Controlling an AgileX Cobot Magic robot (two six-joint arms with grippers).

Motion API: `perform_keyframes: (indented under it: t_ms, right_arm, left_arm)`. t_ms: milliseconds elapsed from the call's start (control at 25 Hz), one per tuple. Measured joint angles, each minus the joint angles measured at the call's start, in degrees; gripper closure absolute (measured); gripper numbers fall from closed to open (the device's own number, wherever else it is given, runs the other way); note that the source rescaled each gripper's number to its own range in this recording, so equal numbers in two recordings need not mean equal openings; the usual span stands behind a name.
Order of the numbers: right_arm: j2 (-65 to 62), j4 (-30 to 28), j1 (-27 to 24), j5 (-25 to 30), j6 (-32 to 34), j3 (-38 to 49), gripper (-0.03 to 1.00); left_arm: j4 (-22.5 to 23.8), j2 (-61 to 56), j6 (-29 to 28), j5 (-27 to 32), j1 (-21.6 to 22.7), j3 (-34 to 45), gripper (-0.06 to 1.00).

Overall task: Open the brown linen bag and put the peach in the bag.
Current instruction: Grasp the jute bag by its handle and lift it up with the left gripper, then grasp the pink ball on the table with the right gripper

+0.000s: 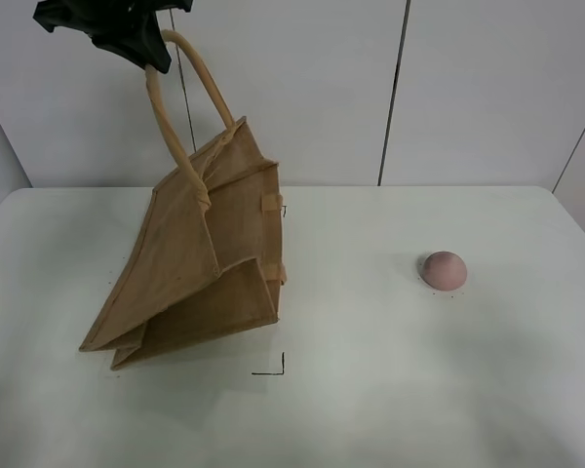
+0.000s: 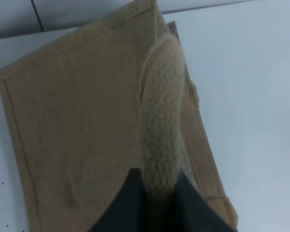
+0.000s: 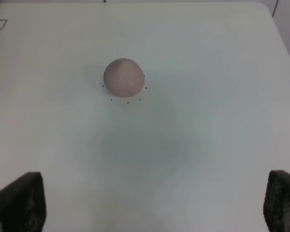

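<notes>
The brown linen bag (image 1: pixel 190 268) hangs tilted from one beige handle (image 1: pixel 180 107), with its lower edge resting on the white table at the left. My left gripper (image 1: pixel 136 39) is high above the table and shut on that handle. In the left wrist view the dark fingers (image 2: pixel 130 203) pinch the fuzzy handle (image 2: pixel 159 130) over the bag's side (image 2: pixel 72 121). The peach (image 1: pixel 444 269) sits alone on the table to the right. It also shows in the right wrist view (image 3: pixel 123 77). My right gripper (image 3: pixel 150 208) is open wide, above the table and short of the peach.
The white table (image 1: pixel 390 390) spans the view, with a grey panelled wall (image 1: pixel 302 88) behind it. Black corner marks (image 1: pixel 273 369) lie on the table just right of the bag's base. The right arm does not show in the high view.
</notes>
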Motion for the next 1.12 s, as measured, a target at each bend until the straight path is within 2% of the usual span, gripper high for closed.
perform_keyframes:
  t_ms: [600, 880, 1120]
  right_arm:
    - [1.9, 0.0, 0.0, 0.0, 0.0, -0.1, -0.03]
    - [26.6, 0.5, 0.0, -5.8, 0.4, -6.2, -0.03]
    - [57.5, 0.8, 0.0, -8.3, 0.4, -18.3, -0.03]
  left_arm:
    - [0.1, -2.6, 1.0, 0.0, 0.0, 0.0, 0.94]
    - [-0.1, -2.6, 1.0, 0.0, 0.0, 0.0, 0.94]
    - [-0.2, -2.6, 1.0, 0.0, 0.0, 0.0, 0.94]
